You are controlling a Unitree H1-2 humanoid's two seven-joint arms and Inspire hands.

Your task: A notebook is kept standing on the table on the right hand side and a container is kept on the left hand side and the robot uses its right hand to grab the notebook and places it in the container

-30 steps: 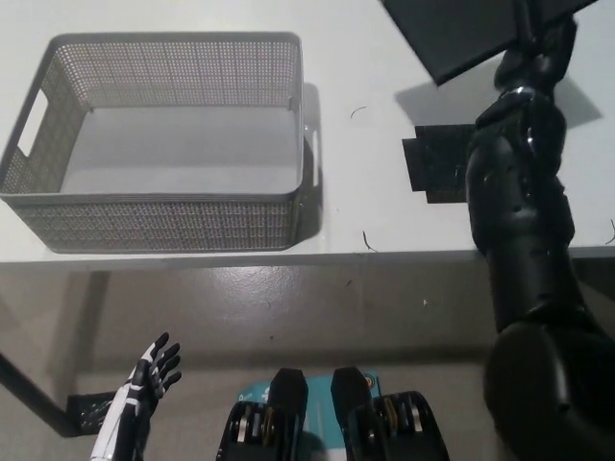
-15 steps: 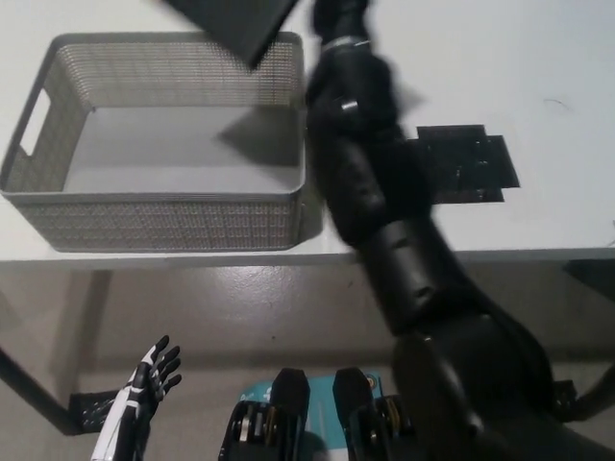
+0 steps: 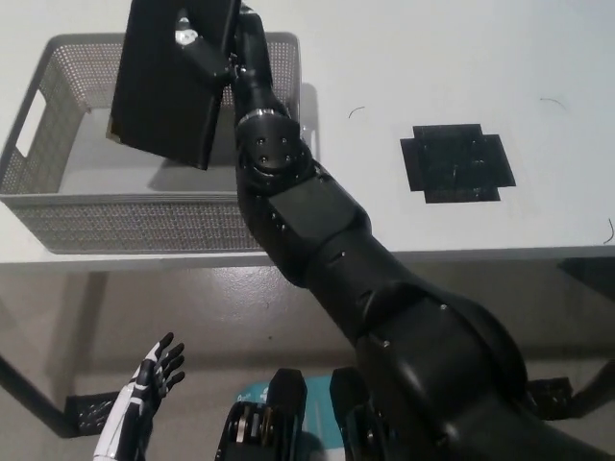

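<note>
The black right hand (image 3: pixel 204 50) grips the black notebook (image 3: pixel 168 82) and holds it tilted above the grey mesh container (image 3: pixel 58 206), over its open inside, while the white left hand (image 3: pixel 149 379) rests well below the container, fingers spread.

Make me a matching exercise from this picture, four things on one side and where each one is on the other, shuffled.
1 notebook
2 container
3 left hand
4 black patch

A flat on the table, right of the arm
B low at the lower left, below the table edge, idle
C on the table's left side
D held above the container by the right hand

Pairs: 1-D, 2-C, 3-B, 4-A
</note>
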